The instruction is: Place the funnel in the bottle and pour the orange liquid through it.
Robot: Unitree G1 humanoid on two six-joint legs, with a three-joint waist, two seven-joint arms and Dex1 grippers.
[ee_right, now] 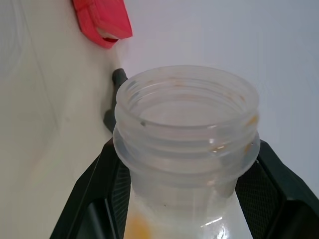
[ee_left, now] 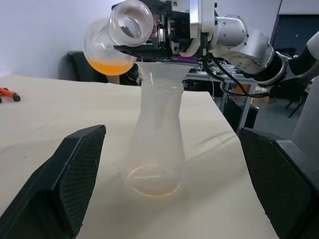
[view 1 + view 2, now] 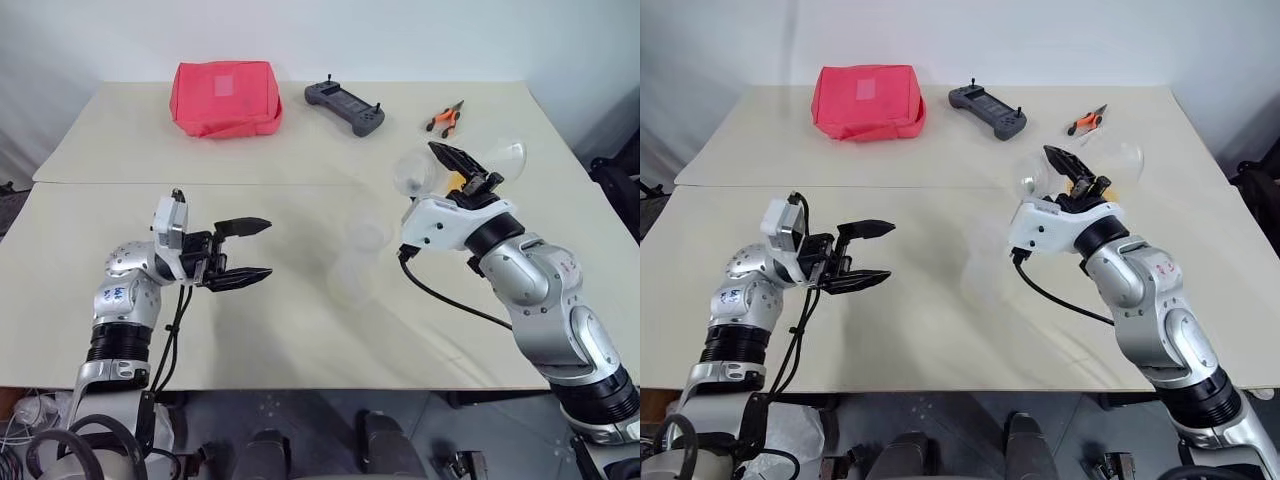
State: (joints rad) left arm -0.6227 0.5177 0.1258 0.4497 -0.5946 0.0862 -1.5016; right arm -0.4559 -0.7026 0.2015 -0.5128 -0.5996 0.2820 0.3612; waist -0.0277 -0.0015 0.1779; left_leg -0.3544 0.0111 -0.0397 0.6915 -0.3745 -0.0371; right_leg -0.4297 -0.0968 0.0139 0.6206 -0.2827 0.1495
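Left claw (image 3: 243, 250) gaping wide and empty, aimed right at the bottle (image 2: 155, 144). Bottle upright mid-worktop (image 3: 120, 330), funnel (image 2: 160, 74) seated in its neck. Right claw (image 3: 470, 172) clamped on the ribbed-neck flask (image 2: 117, 42), tipped near level just above and right of the funnel (mouth not yet over the cone), orange liquid (image 2: 112, 66) pooled in its belly. No legible writing anywhere.
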